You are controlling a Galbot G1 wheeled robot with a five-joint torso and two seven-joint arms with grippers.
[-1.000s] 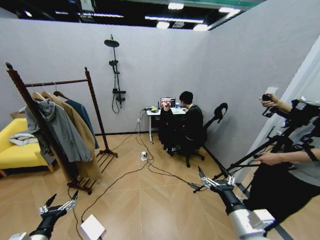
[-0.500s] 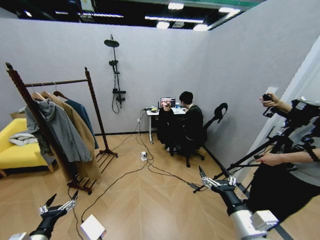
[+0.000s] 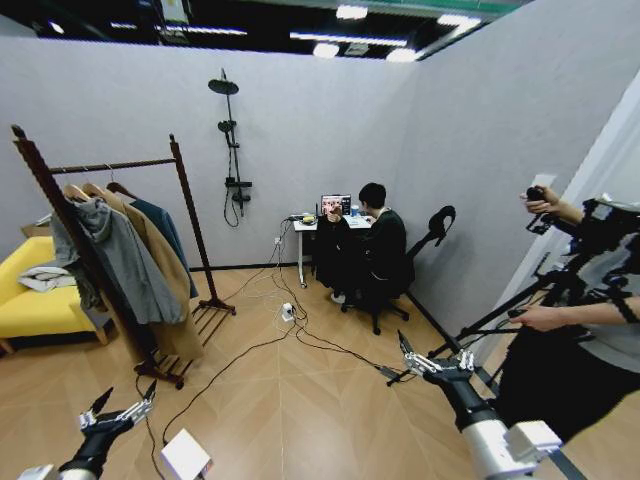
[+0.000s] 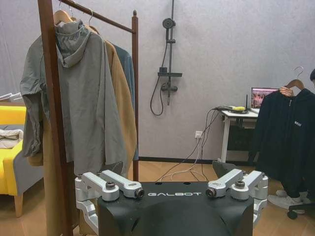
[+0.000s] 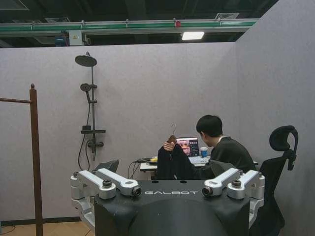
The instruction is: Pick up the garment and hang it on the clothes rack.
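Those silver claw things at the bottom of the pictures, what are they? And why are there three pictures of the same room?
The claws are the robot's two hands, called grippers. One picture comes from a camera on its head: there the left gripper is low on the left and the right gripper low on the right. Both are open and hold nothing. The other two pictures come from cameras on its wrists, so each one looks out over its own gripper. Across the room a seated person's hand holds up a black garment on a hanger beside a small desk. By the yellow sofa stands the clothes rack, with a grey hooded jacket, a tan coat and a blue jacket on it.
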